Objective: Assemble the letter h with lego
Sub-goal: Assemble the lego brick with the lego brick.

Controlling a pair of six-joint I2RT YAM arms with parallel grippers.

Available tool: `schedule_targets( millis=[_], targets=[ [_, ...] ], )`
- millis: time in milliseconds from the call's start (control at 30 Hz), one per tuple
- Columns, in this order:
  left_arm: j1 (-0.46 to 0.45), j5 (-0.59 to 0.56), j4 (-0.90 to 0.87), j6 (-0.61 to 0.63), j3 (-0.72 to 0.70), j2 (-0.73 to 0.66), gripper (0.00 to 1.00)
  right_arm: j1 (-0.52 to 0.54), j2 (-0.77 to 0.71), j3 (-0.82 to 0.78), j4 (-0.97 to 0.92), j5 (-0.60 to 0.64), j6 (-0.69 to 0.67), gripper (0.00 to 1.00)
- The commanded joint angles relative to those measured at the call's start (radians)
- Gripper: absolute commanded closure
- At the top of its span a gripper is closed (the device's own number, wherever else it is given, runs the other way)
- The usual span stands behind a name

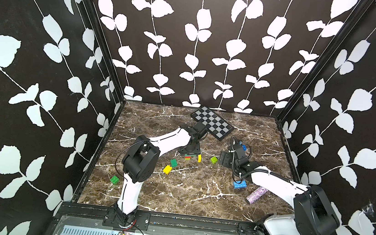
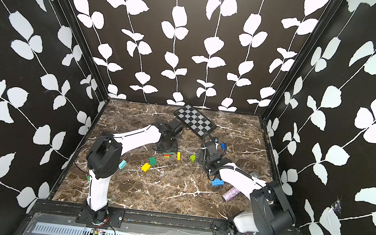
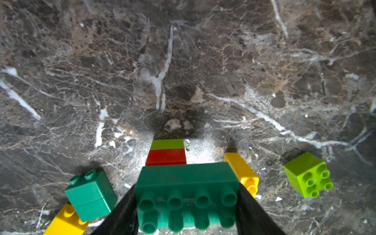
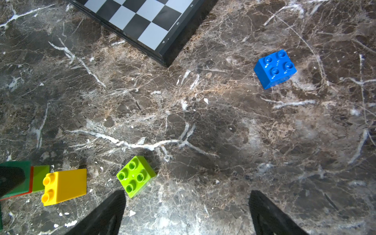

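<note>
**Fig.** Mid-build of the h. My L end effector [image 3: 186,196] is closed part-way on the wide dark green brick [image 3: 187,177], one pad on each short end, studs toward the wrist cam. This brick is joined to a red brick [image 3: 165,156] and a lime layer [image 3: 167,144]. I judge the grip is there to hold the stack just above the surface [image 3: 183,61], to lower it into place. A yellow brick [image 3: 241,171] stands upright just beside the stack, prob. the next part of the letter. My R end effector [image 4: 188,205] gapes wide & empty, low over the surface. The loose lime brick [image 4: 135,176] is just beside one finger, not btwn them, so I'd shift over before closing. The blue brick [image 4: 274,69] sits well apart, nearer the checkered board [image 4: 142,22].
</note>
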Motion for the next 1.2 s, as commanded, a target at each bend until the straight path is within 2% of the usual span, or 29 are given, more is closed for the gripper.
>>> schedule_targets(
  millis=[0,367,600,667,767,1167],
  targets=[
    [0.000,0.067,-0.021,-0.015,-0.040,0.039,0.88,0.006,0.007,0.029,-0.003,0.004,-0.002,0.06],
    [0.000,0.111,-0.045,0.000,0.009,0.124,0.89,0.006,0.008,0.033,-0.007,0.006,-0.002,0.06],
    [0.003,0.081,-0.077,0.036,0.031,0.154,0.93,0.006,0.008,0.033,-0.008,0.006,-0.002,0.06],
    [0.006,0.080,-0.077,0.054,0.029,0.141,0.98,0.006,0.008,0.035,-0.008,0.005,-0.003,0.06],
    [0.008,0.056,-0.099,0.077,0.033,0.098,1.00,0.006,0.008,0.034,-0.009,0.005,-0.003,0.06],
    [-0.024,0.100,-0.109,0.111,0.028,-0.060,1.00,0.006,0.011,0.035,-0.010,0.014,0.014,0.07]
  ],
)
